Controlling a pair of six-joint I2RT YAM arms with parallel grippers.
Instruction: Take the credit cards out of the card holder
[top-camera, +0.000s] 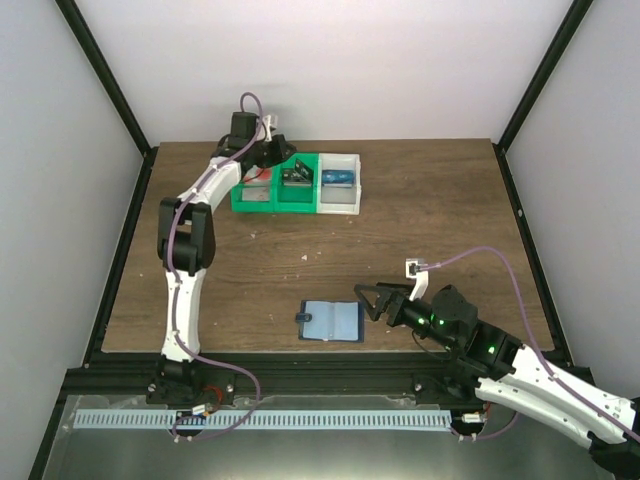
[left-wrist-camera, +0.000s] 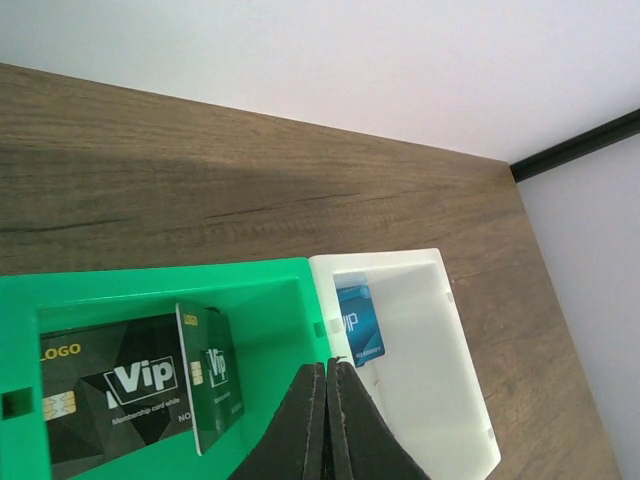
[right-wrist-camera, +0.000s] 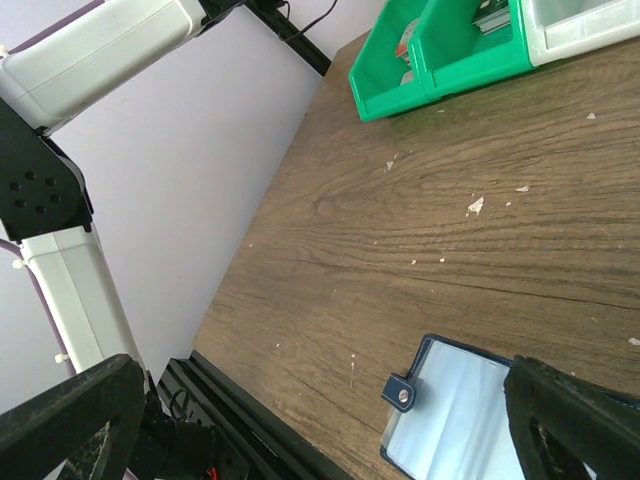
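Observation:
The card holder (top-camera: 332, 321) lies open and flat near the table's front edge, dark blue with pale blue inner pockets (right-wrist-camera: 460, 425) and a side tab (right-wrist-camera: 400, 394); no card shows in it. My right gripper (top-camera: 371, 300) is open just right of it, its fingers (right-wrist-camera: 70, 425) wide apart. A pale credit card with a red mark (top-camera: 257, 177) lies in the leftmost green bin. My left gripper (left-wrist-camera: 328, 366) is shut on nothing, hovering over the back edge of the middle green bin.
Three bins stand in a row at the back: two green (top-camera: 297, 190) and one white (top-camera: 340, 185). The middle green bin (left-wrist-camera: 270, 290) holds a black card (left-wrist-camera: 110, 395) and a green card (left-wrist-camera: 215, 375). The white bin (left-wrist-camera: 440, 390) holds a blue card (left-wrist-camera: 358, 320).

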